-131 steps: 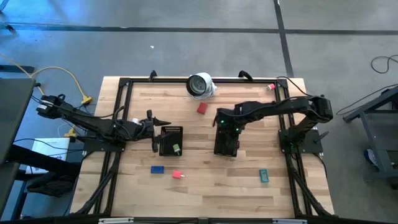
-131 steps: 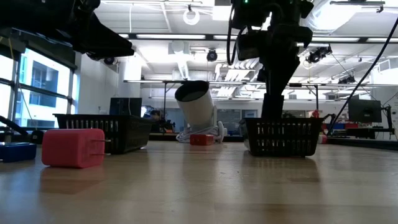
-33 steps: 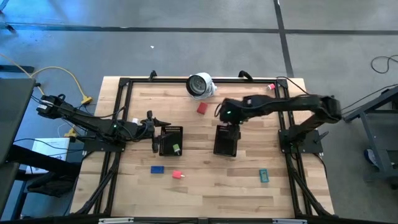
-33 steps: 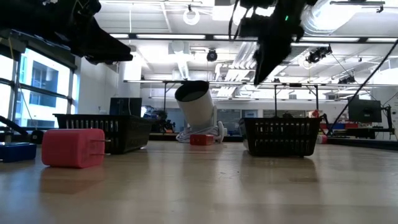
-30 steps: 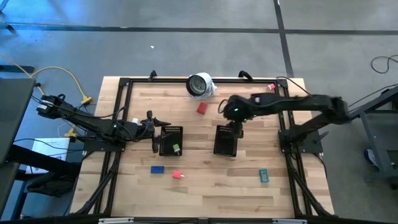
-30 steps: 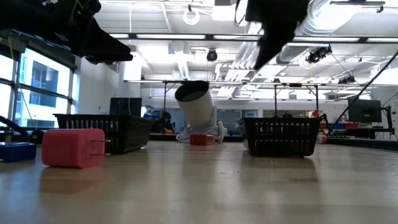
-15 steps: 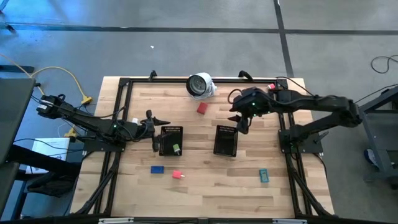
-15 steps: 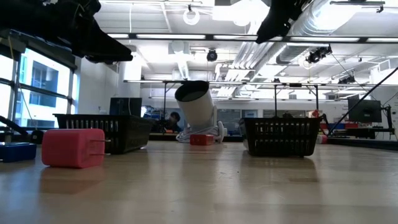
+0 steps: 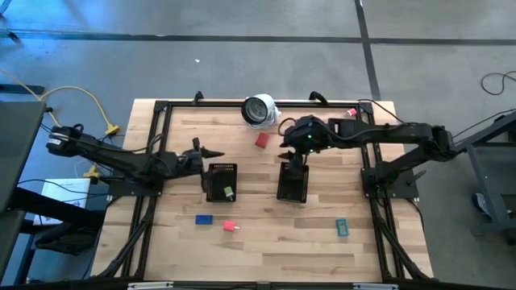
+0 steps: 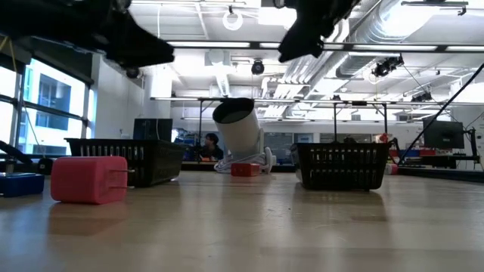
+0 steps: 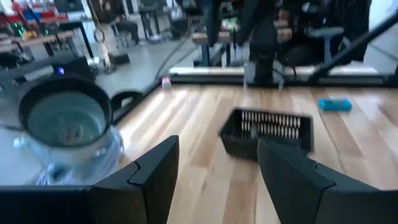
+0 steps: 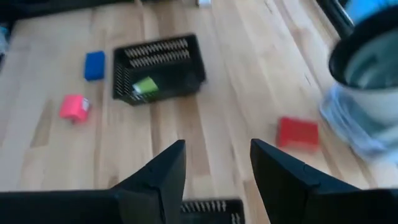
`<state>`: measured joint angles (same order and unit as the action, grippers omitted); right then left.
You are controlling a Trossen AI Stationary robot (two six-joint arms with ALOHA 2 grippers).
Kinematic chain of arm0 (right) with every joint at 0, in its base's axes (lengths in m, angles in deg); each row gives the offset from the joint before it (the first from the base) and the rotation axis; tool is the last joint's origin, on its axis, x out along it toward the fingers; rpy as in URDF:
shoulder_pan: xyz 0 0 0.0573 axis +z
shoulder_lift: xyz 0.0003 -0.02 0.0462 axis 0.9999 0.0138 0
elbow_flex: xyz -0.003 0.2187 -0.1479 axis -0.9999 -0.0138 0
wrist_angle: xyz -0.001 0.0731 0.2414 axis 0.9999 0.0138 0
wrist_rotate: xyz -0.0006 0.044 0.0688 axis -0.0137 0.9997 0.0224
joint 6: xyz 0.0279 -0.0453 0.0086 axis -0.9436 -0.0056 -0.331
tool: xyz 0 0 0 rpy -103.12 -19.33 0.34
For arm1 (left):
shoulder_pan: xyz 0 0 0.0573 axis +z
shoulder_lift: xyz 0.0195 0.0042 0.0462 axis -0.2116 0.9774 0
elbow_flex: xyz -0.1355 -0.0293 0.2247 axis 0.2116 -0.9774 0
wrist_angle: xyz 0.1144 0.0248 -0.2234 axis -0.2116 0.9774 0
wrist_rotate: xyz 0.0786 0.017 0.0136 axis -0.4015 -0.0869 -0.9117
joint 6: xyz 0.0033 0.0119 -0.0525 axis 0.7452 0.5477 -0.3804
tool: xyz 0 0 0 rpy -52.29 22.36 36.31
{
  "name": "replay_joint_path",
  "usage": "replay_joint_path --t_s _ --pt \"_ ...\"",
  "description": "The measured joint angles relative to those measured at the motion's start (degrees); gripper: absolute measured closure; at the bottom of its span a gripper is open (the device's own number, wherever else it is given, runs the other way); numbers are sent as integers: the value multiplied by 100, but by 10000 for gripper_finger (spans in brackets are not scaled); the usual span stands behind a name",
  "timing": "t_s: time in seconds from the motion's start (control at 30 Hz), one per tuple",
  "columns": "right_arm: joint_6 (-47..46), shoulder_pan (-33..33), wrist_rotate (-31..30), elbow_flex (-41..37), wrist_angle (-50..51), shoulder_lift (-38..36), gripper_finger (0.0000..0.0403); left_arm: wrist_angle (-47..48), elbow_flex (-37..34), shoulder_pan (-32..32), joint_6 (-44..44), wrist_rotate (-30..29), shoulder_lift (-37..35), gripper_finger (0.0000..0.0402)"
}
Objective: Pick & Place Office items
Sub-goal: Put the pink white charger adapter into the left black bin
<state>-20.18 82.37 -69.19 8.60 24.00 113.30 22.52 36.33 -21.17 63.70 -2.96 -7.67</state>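
The office items lie apart on the wooden table: a red piece (image 9: 262, 140), a blue piece (image 9: 204, 218), a pink piece (image 9: 230, 226) and a teal piece (image 9: 342, 228). A green piece (image 9: 229, 192) lies inside the left black mesh tray (image 9: 218, 173). My left gripper (image 9: 211, 153) hangs open and level just beyond that tray's far left corner, with nothing between its fingers (image 11: 155, 174). My right gripper (image 9: 292, 159) hangs open above the far end of the right tray (image 9: 293, 187), slanting down, also with nothing between its fingers (image 12: 168, 171).
A white round object with a dark face (image 9: 260, 109) lies at the far edge, near the red piece. A small pink thing (image 9: 351, 113) sits just inside the frame at the far right. Black frame rails (image 9: 161, 137) border the table. Bare wood lies between the trays and along the near edge.
My right gripper has risen off the right tray, swung briefly toward the table's right edge and come back left over the tray's far end, tipping more toward level. My left gripper has swung slightly toward the right. My right gripper's finger gap has widened; my left gripper's has not changed. No item has moved.
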Motion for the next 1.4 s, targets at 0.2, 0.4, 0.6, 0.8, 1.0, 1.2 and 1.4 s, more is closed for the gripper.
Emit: replay_joint_path --t_s 0.2,0.4,0.6,0.8,1.0,1.2,1.4 --pt "491 394 -626 -2 -413 -293 236 -103 752 950 7 1297 1236 193" --pt "529 912 -1281 2 -280 -1046 246 -475 2117 1587 298 2671 2966 193" --pt "385 1511 -1991 0 -33 -1506 253 -490 3709 1969 337 3560 4604 193" --pt "390 2048 -2770 0 138 -1778 253 398 5530 2159 411 3900 5893 193" --pt "441 2438 -3289 2 197 -1932 253 1662 7434 2160 718 3931 6868 193" --pt "444 2515 -3328 1 275 -1937 253 2098 8611 2186 722 4073 7549 193" --pt "445 2515 -3587 0 446 -1937 254 2175 8753 2223 736 4130 7669 193"
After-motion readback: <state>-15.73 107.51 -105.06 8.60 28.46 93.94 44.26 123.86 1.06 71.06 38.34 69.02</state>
